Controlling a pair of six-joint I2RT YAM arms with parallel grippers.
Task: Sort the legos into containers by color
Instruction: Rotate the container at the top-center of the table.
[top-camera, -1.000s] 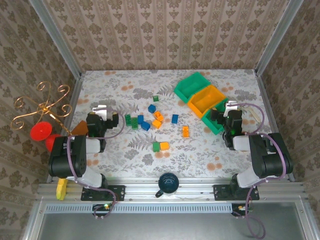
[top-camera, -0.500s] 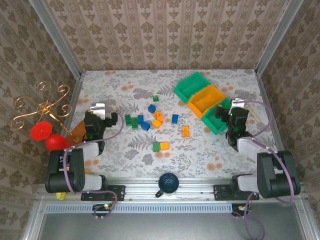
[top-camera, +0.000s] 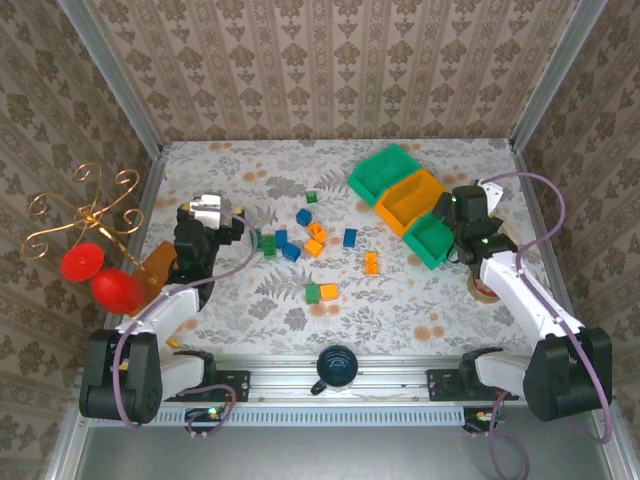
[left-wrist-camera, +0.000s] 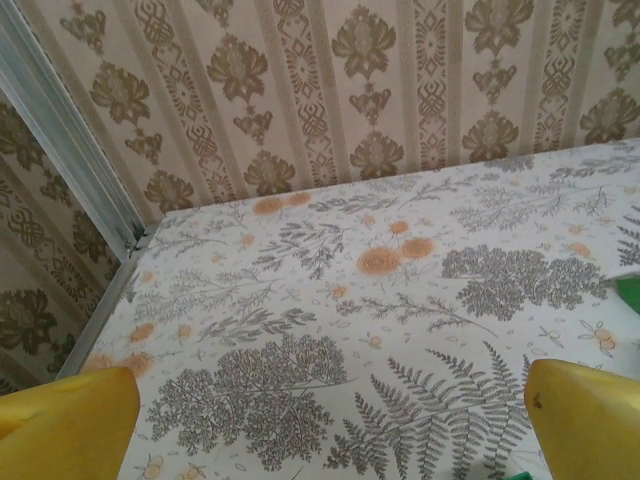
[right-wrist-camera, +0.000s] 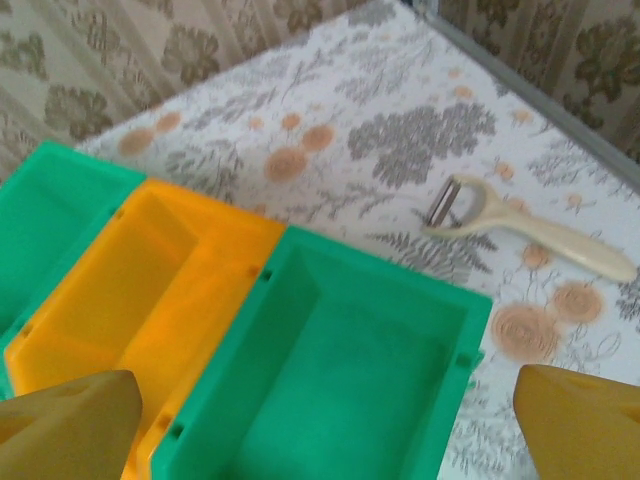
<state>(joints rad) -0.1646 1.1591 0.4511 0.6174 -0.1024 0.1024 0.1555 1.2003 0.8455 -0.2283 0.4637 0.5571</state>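
Within the last second both arms had risen higher over the table. The right arm made the larger move. The right gripper (right-wrist-camera: 325, 420) had risen to hang higher over the green bin (top-camera: 430, 243) that touched the orange bin's near-right wall. As its forearm cleared away, it uncovered a small ring (top-camera: 485, 288), perhaps a roll of tape, further to the near-right of the orange bin. Its fingertips (right-wrist-camera: 60, 425) stood well apart at the lower corners of the wrist view, with nothing between them. Below them the green bin and the orange bin both lay empty. The second green bin (top-camera: 383, 170), touching the orange bin's far-left wall, showed only a bare corner. A pale peeler (right-wrist-camera: 530, 225) lay on the cloth to the right of the orange bin.

The left gripper (left-wrist-camera: 320, 425), well to the left of the orange bin, had crept forward only a little. Its fingers were spread wide on nothing and faced bare cloth and the back wall.

The legos (top-camera: 290, 250) had not stirred. They lay scattered to the left of the orange bin, between it and the left gripper, and none was in any bin.

The sorting had therefore not begun; the arms had only risen. The right gripper, empty over the bins, would probably need to turn back left toward the nearest bricks, an orange one (top-camera: 371, 263) and a blue one (top-camera: 350, 238).
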